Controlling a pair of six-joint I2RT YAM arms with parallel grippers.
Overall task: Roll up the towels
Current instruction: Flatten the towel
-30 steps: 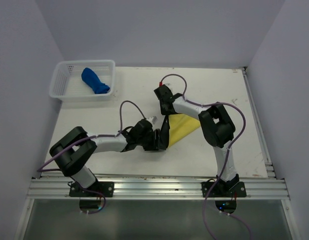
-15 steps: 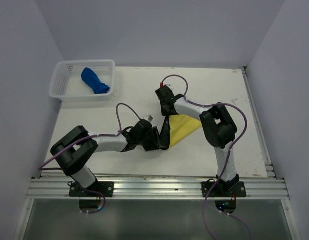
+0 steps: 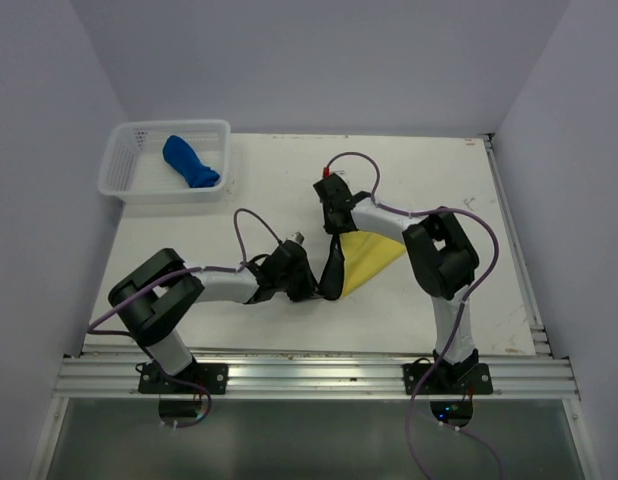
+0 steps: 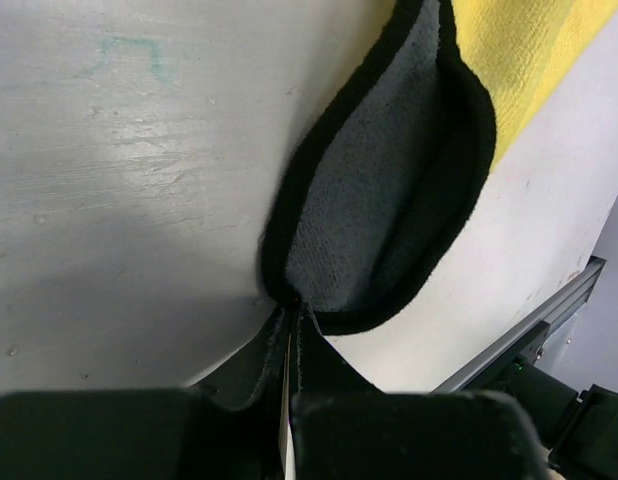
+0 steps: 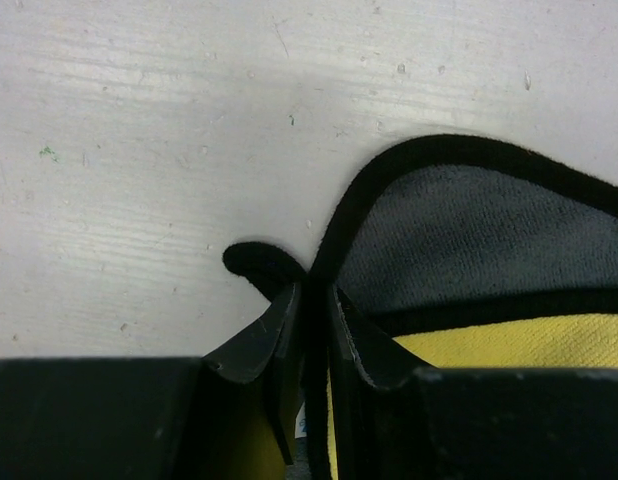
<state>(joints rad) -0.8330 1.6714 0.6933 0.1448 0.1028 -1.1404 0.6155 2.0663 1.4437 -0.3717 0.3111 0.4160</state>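
Left claw (image 4: 289, 322) snapped onto yellow towel (image 3: 374, 258); right claw (image 5: 314, 296) pinching it; one blue towel (image 3: 189, 162).

1 blue towel (image 3: 190, 162), 1 yellow towel (image 3: 370, 259), 1 basket (image 3: 119, 165).

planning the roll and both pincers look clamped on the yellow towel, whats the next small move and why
Probably open the right pincer and grip again to start rolling: left pincer and right pincer each grip the yellow towel at its black edge, grey backing turned up.
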